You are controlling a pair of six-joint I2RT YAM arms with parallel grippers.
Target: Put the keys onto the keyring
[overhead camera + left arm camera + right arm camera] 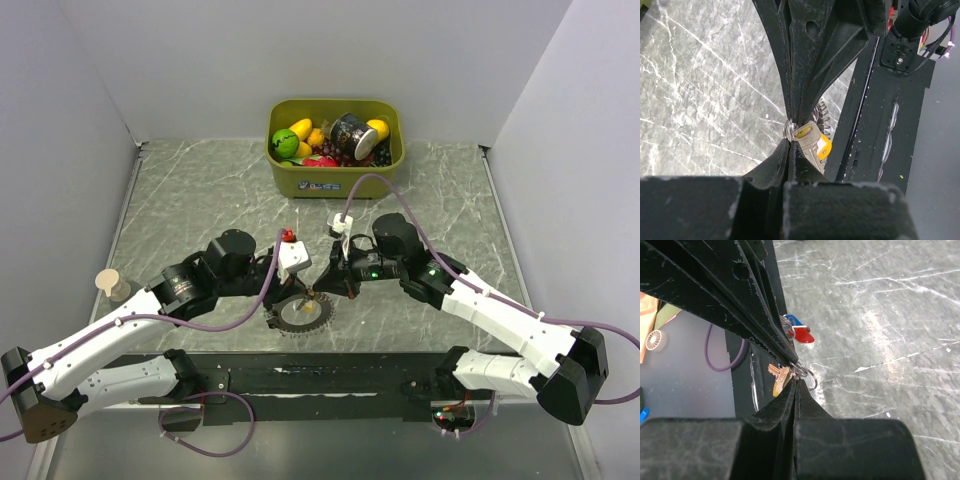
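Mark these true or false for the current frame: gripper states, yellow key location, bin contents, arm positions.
1. Both grippers are shut. True: the left gripper and right gripper each pinch a small wire ring.
2. The yellow-tagged key lies in the bin. False: the yellow-tagged key sits at the left gripper's fingertips.
3. The green bin holds toy fruit and a can. True.
4. The arms are parked at opposite table edges. False: the grippers meet mid-table just above the keyring.
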